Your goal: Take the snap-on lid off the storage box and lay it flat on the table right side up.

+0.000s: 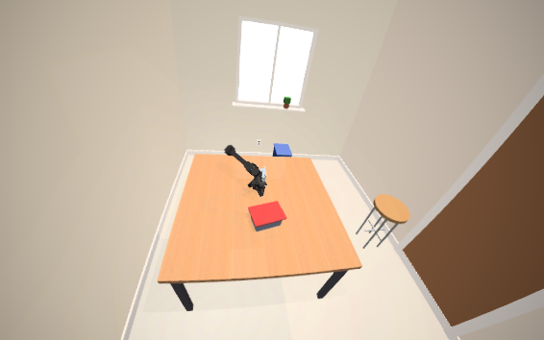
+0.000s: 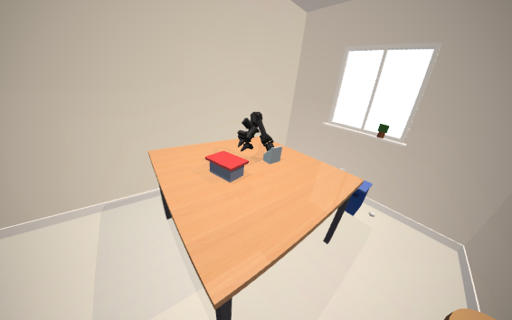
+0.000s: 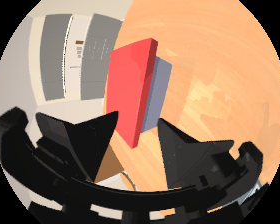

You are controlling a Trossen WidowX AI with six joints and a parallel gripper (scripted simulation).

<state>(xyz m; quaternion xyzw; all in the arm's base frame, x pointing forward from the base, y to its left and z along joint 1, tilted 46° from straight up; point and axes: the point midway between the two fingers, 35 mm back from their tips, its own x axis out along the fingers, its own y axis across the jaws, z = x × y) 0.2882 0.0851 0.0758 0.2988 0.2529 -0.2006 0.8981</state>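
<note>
The red lid (image 1: 267,213) (image 2: 226,160) (image 3: 128,85) lies flat on top of the blue-grey storage box (image 1: 268,225) (image 2: 225,172) (image 3: 158,95) and overhangs its walls. The box stands on the wooden table (image 1: 210,240) (image 2: 225,226) (image 3: 231,60). My gripper (image 1: 259,192) (image 2: 242,147) (image 3: 138,117) is open, with nothing between its fingers. It hangs above the table on the arm-base side of the box, apart from the lid. In the wrist view the lid and box show ahead of and between the fingertips. The box's far walls are hidden.
A light grey angular block (image 1: 263,174) (image 2: 273,155) stands beside the arm's base. A round stool (image 1: 391,208) stands on the floor at the right of the top view. A blue bin (image 1: 283,150) (image 2: 356,199) stands beyond the table's edge.
</note>
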